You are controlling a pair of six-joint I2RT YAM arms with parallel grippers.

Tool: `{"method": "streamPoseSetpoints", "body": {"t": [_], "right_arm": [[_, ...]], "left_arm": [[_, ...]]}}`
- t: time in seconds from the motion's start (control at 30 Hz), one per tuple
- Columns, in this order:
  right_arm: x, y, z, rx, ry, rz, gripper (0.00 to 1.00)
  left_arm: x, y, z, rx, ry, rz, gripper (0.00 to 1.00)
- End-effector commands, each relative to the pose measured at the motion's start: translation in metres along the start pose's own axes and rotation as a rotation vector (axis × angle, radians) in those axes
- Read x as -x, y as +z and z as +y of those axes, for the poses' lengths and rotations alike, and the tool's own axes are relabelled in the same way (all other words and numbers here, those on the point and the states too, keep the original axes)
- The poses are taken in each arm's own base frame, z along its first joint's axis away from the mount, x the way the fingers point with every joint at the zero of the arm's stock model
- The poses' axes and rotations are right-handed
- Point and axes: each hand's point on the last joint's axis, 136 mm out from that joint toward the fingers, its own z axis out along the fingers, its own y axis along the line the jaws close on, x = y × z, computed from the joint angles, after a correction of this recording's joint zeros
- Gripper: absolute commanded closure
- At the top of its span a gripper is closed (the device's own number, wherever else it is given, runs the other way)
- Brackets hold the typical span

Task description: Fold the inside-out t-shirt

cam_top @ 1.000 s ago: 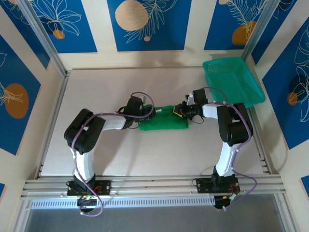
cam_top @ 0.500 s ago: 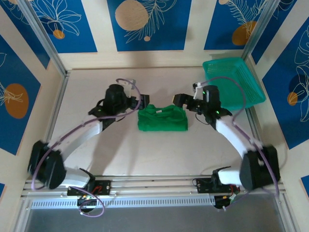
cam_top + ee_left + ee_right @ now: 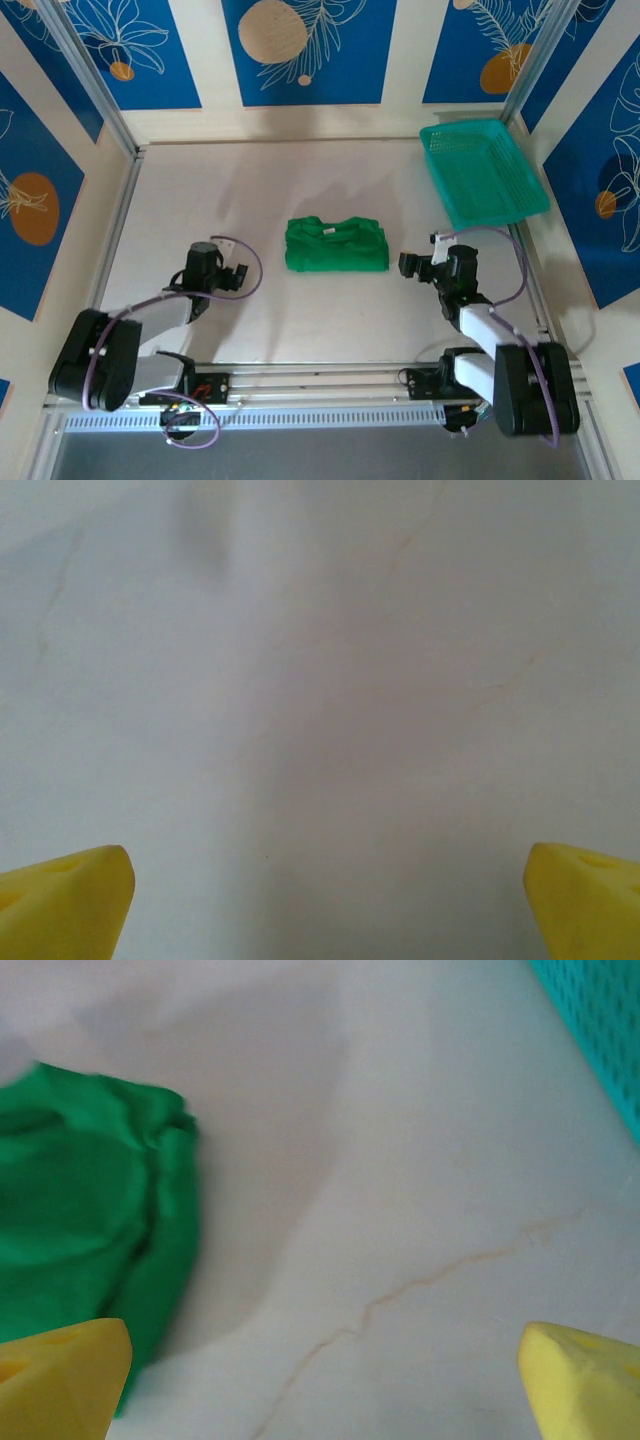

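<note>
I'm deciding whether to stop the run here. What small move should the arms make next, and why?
Probably none on the cloth: just park both arms by their bases. The inside-out t-shirt lies mid-table as a compact folded bundle. The left gripper and right gripper are open, empty and apart from it, over bare table. The fold looks done.

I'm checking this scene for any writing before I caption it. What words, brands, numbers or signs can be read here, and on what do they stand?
No text can be read anywhere.
Neck label on the green t-shirt: a pale speck, too small to read.
Teal basket: no writing visible.
Blue wall panels: leaf and circle drawings, no letters or numbers.
</note>
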Motion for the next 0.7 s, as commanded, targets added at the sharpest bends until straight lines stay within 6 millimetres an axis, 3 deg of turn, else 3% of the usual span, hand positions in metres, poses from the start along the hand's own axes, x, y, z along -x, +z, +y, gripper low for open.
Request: {"method": "streamPoseSetpoints", "body": {"t": [0.0, 0.07, 0.17, 0.27, 0.33, 0.37, 0.5, 0.67], "right_arm": [[0.075, 0.011, 0.005, 0.05, -0.06, -0.243, 0.01], [0.082, 0.025, -0.008, 0.04, 0.002, -0.262, 0.01], [0.071, 0.054, -0.009, 0.063, 0.008, -0.231, 0.01], [0.069, 0.056, -0.014, -0.007, 0.0, -0.212, 0.01], [0.066, 0.056, -0.014, -0.017, -0.003, -0.18, 0.01], [0.068, 0.056, -0.013, -0.018, -0.009, -0.196, 0.01], [0.066, 0.057, -0.011, -0.016, -0.022, -0.177, 0.01], [0.067, 0.058, -0.011, -0.014, -0.021, -0.177, 0.01]], "left_arm": [[0.078, -0.004, 0.004, -0.051, -0.005, -0.352, 0.01], [0.079, 0.006, 0.015, -0.024, -0.01, -0.35, 0.0], [0.071, 0.016, 0.041, -0.027, -0.148, -0.336, 0.01], [0.063, 0.018, 0.047, -0.013, -0.191, -0.451, 0.01], [0.057, 0.022, 0.042, -0.052, -0.177, -0.356, 0.01], [0.064, 0.025, 0.041, -0.067, -0.177, -0.392, 0.0], [0.059, 0.024, 0.047, -0.043, -0.202, -0.381, 0.0], [0.052, 0.031, 0.068, 0.069, -0.275, -0.32, 0.0]]}}
